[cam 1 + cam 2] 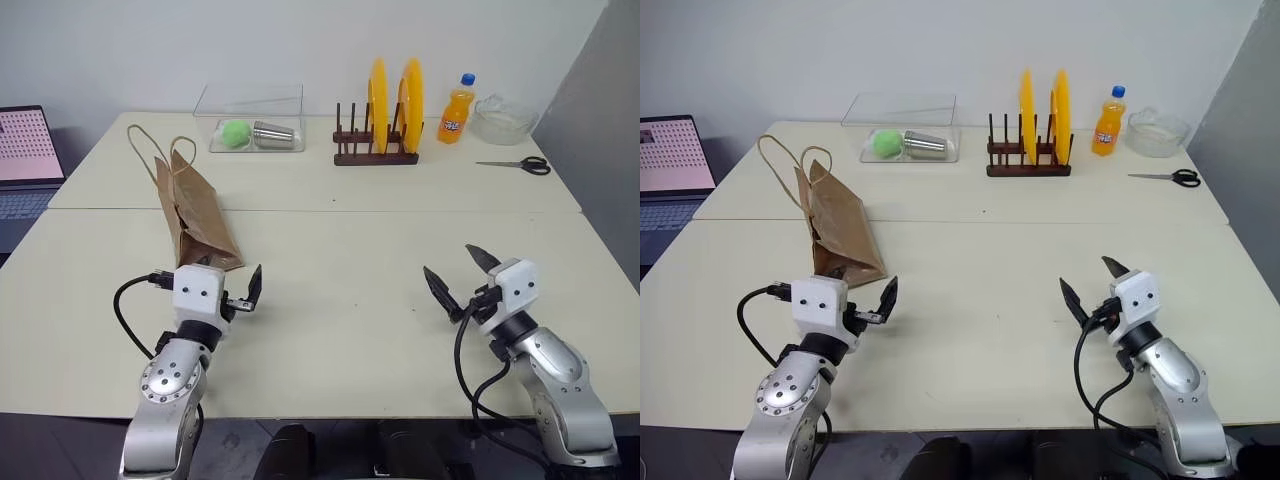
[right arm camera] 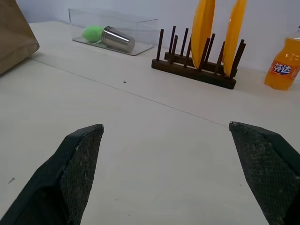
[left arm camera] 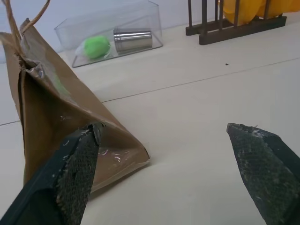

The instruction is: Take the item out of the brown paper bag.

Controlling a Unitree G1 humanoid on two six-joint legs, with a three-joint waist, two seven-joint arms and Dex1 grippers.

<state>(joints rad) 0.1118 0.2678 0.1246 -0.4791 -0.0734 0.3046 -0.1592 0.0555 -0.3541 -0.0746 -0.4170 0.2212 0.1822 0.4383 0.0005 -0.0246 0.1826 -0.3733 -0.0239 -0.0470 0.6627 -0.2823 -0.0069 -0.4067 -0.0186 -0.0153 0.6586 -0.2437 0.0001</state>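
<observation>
The brown paper bag stands creased on the left of the table, its two loop handles sticking up and leaning back. The item is hidden from view. My left gripper hovers just in front of the bag's near bottom corner, open, with nothing between its fingers; in the left wrist view the bag sits behind one finger. My right gripper is open and empty over bare table at the front right, far from the bag.
Along the back stand a clear tray with a green ball and a metal cup, a wooden plate rack with two yellow plates, an orange soda bottle, a glass bowl and scissors. A laptop sits far left.
</observation>
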